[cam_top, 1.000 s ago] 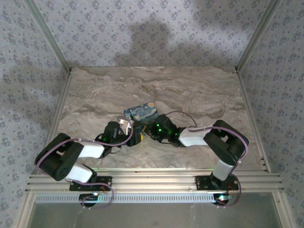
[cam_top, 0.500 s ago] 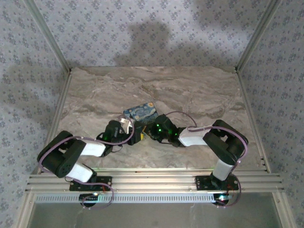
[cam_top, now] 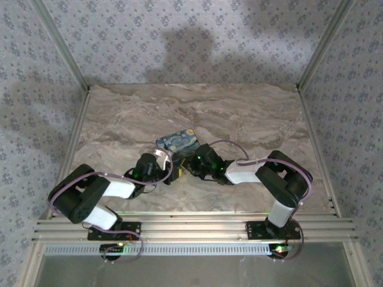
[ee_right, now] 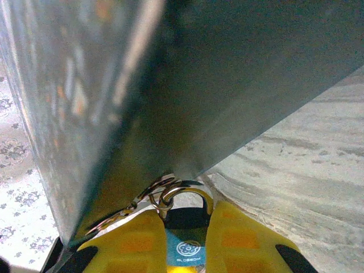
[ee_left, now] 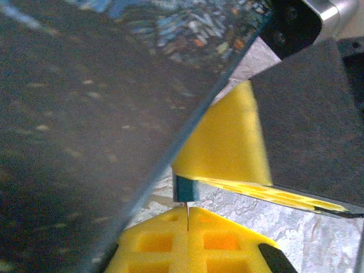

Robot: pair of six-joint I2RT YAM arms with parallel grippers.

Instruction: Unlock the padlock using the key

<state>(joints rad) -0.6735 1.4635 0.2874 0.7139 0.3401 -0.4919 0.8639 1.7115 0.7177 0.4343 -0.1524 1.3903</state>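
Two claws meet at a starry-print box on a marble worktop

The worktop (cam_top: 251,113) is grey-brown veined marble. It is walled by pale floral-patterned panels (cam_top: 179,36) in metal posts (cam_top: 317,48). The box (cam_top: 177,140) lies near the middle, a little toward the left edge. Just on its near side, the left claw (cam_top: 172,172) is closed; whether it holds anything is unclear. The right claw (ee_right: 187,216) grips the padlock (ee_right: 185,247) below its metal ring (ee_right: 182,193). The padlock's blue label bears a round logo over lettering too small to read.
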